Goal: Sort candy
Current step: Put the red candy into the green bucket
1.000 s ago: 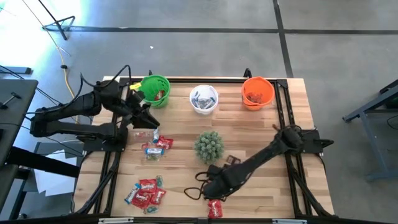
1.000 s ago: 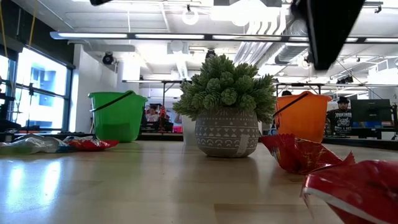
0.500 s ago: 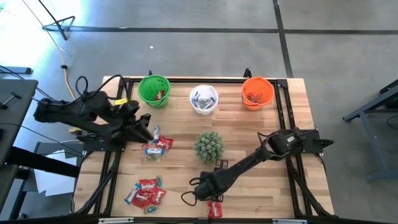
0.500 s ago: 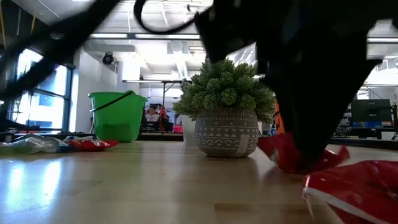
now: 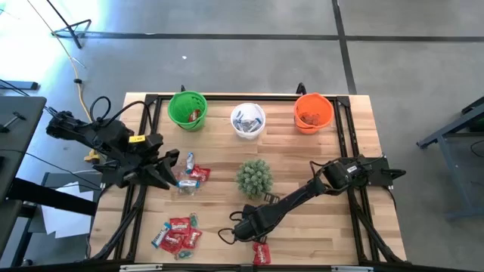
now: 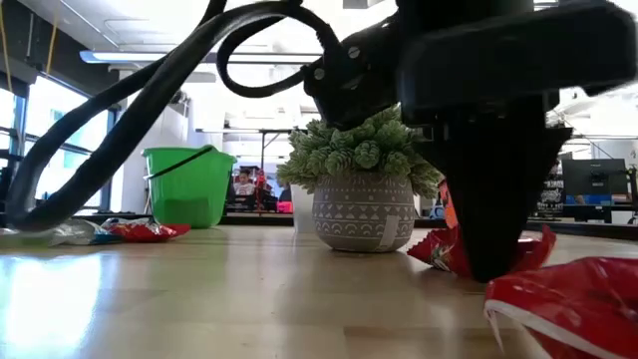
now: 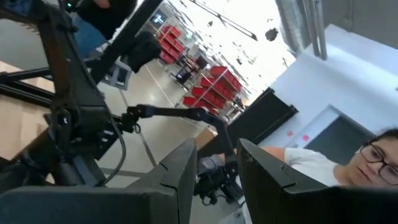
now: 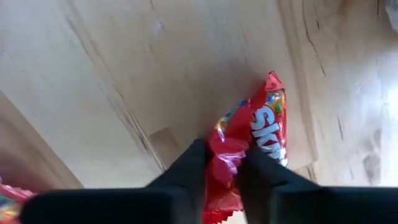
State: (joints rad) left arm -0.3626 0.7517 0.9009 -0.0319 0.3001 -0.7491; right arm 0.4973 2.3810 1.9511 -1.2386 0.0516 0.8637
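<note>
My right gripper (image 5: pixel 243 230) points down near the table's front edge, shut on a red candy (image 8: pixel 261 134) that lies on the wood. A second red candy (image 5: pixel 261 254) lies just nearer the front edge. More red and blue-and-white candy lies in two heaps, one in front of my left gripper (image 5: pixel 189 175) and one at the front left (image 5: pixel 176 234). My left gripper (image 5: pixel 168 170) hovers open and empty at the table's left side, raised and pointing roughly level. My right gripper pinches the red candy's wrapper (image 8: pixel 225 155) between its two fingers, coming from above and pointing down. The wrapper is bunched up between the fingers (image 8: pixel 193 168). Its printed end (image 8: pixel 270 124) sticks out beyond them, and the candy (image 6: pixel 439 249) rests on the table.
A green cup (image 5: pixel 187 110), a white cup (image 5: pixel 248 121) and an orange cup (image 5: pixel 313 112) stand along the far edge, each with candy inside. A spiky green plant (image 5: pixel 254 176) in a patterned pot stands mid-table, just behind my right gripper. A person shows in the room beyond.
My right gripper has come down onto the red candy near the front edge. My left arm has swung away from the green cup toward the table's left and near side, its gripper tipping up toward level.
</note>
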